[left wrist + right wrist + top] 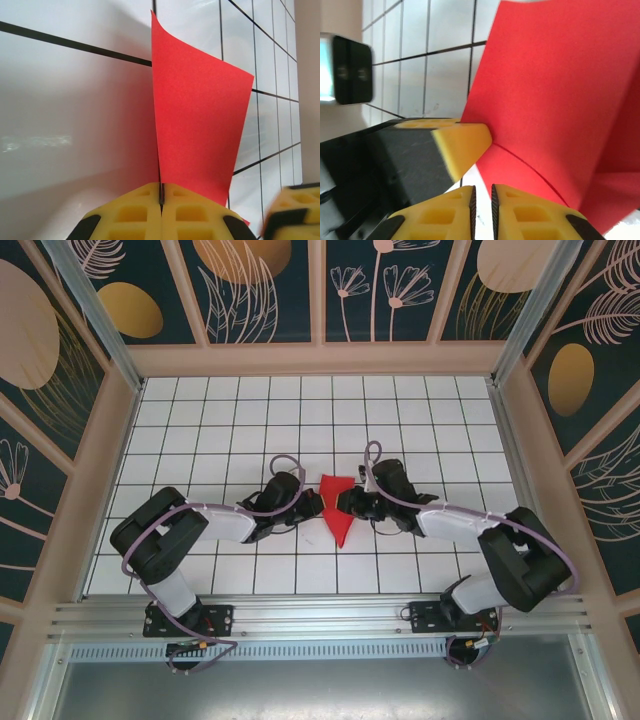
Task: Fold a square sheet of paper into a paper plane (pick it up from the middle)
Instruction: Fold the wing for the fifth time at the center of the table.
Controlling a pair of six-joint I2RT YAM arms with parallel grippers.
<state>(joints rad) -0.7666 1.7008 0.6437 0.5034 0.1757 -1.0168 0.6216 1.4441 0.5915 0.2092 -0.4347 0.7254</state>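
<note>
Top external, mid-fold: square sheet of paper stands at worktop centre, left hand pinching its edge, right hand near-closed, grip unclear; next likely needs a flattened crease.

Red paper sheet, partly folded, at ctr of counter: wide at far end, tapering to a point at near end, one flap upright, tip curled.
</note>
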